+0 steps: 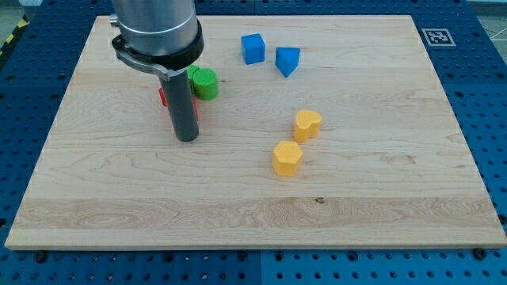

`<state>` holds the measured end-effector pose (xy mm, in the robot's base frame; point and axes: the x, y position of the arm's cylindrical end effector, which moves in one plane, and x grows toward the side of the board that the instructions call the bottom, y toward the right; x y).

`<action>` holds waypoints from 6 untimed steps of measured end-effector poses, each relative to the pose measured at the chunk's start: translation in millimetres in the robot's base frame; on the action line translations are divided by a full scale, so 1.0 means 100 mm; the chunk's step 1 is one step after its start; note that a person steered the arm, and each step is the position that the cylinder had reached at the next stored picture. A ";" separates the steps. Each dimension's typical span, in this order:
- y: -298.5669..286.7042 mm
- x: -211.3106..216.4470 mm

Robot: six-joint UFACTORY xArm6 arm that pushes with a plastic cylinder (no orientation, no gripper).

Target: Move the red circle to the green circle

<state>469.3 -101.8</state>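
My tip rests on the light-grained wooden bench; I carry no gripper, so nothing is grasped. The red circle sits mostly hidden behind my rod, just beside the green circle. Two blue blocks: cube and wedge. Two yellow blocks.

No readable text; a square marker tag, possibly fiducial, on the blue surface beside the board.
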 end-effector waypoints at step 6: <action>-0.13 -0.07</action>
<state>462.3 -114.4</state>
